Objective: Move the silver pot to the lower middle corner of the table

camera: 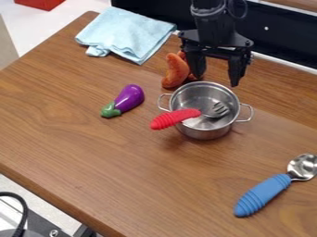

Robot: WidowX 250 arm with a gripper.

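The black gripper [216,76] hangs over the back of the table, just above and behind the silver pot's far rim. Its two fingers stand wide apart with nothing held between them. The silver pot [206,132] stands upright on the wooden table [99,166], right of the middle, with one loop handle to the left and one to the right. A fork with a red handle [175,119] rests in the pot, its tines inside and the handle sticking out over the left front rim.
A purple eggplant [129,98] lies left of the pot. An orange-brown toy [176,71] sits behind the pot beside the gripper. A light blue cloth [125,34] lies at the back left corner. A spoon with a blue handle [263,194] lies at the front right.
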